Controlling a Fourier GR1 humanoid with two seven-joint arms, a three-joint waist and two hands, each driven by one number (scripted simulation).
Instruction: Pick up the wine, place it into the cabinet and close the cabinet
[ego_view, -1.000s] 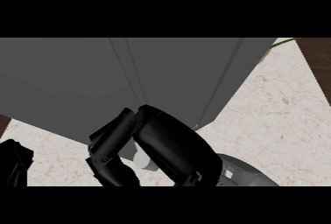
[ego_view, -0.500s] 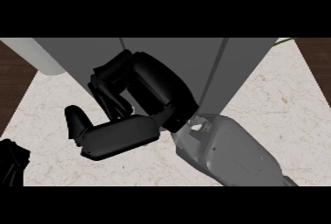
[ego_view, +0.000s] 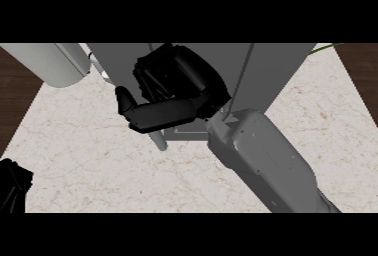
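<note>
Head view shows the right hand (ego_view: 173, 92) lying over the front of the grey cabinet (ego_view: 273, 65) at the far side of the bench (ego_view: 96, 165), with its forearm (ego_view: 266, 160) running back to the near right. The wine is nowhere visible. It may sit under or behind that hand, and I cannot tell whether the hand holds anything. The left hand (ego_view: 11, 185), relaxed and mostly cut off, rests well apart at the near left edge. A pale rounded shape (ego_view: 44, 65) at far left is unclear.
</note>
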